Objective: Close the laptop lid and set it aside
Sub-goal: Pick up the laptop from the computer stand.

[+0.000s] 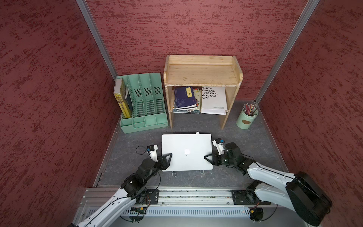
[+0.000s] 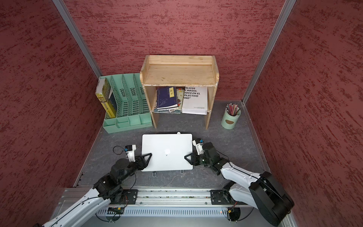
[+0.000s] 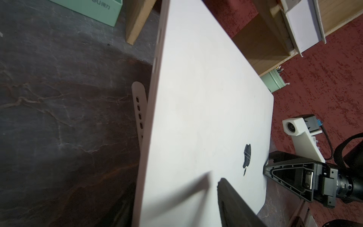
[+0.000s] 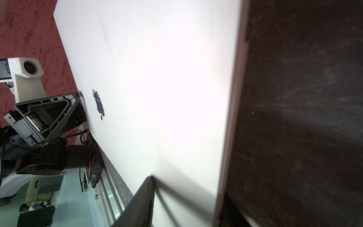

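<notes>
A dark grey marbled table stands between red textured walls. The laptop lies at its near middle, the laptop lid shut. The left gripper and right gripper straddle its side edges (lower fingers hidden), so whether they clamp it I cannot tell. The left wrist view shows a holed white stand underneath.

This is a mock office desk inside a robot test cell: red textured partition walls on aluminium posts box in a grey marbled tabletop. A pale wooden shelf unit holds books. Beside it stand a mint-green plastic file rack and a mint-green pencil cup, with an aluminium arm-mounting rail before it.
</notes>
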### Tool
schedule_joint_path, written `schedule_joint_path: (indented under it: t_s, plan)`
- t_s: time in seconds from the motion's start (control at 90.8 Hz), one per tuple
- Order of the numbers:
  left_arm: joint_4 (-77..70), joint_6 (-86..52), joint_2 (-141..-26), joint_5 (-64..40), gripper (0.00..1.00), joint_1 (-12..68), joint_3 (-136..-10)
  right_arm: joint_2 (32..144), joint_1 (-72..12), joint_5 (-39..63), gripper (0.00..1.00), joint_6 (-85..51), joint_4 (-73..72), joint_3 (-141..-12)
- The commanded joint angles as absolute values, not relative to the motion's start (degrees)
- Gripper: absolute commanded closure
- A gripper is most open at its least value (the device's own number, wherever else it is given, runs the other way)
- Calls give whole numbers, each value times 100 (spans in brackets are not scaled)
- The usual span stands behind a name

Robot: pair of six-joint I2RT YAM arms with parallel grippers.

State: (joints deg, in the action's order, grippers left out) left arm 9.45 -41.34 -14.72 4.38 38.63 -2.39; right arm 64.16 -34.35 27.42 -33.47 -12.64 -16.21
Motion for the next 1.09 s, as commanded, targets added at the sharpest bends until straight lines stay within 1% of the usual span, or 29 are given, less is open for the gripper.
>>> schedule_joint_path:
  t_s: [0.0, 0.132, 0.231, 0.286, 0.529, 0.815, 1.08]
  plan:
    - [1471, -4217, -1293, -72, 43, 3970, -290, 6252, -3528, 3146, 56, -3314, -1669, -1698]
    - [1442, -4224, -1342, -104, 47, 3981, -337, 6063, -3520, 3165, 60, -3313, -1563, -1730]
    - [1348, -4204, -1468, -130, 51, 3982, -404, 5936, -3529, 3214, 65, -3313, -1481, -1776]
    - [1292, -4185, -1555, -146, 52, 3984, -456, 5865, -3523, 3264, 66, -3313, -1460, -1811]
    - [1220, -4158, -1890, -192, 53, 3998, -739, 5654, -3528, 3637, 66, -3361, -1357, -2062]
    - [1487, -4039, -1766, -164, 53, 4025, -1213, 5346, -3525, 3899, 65, -3412, -1019, -2362]
    - [1525, -4041, -1880, -241, 53, 4040, -1333, 5224, -3525, 4017, 64, -3499, -978, -2452]
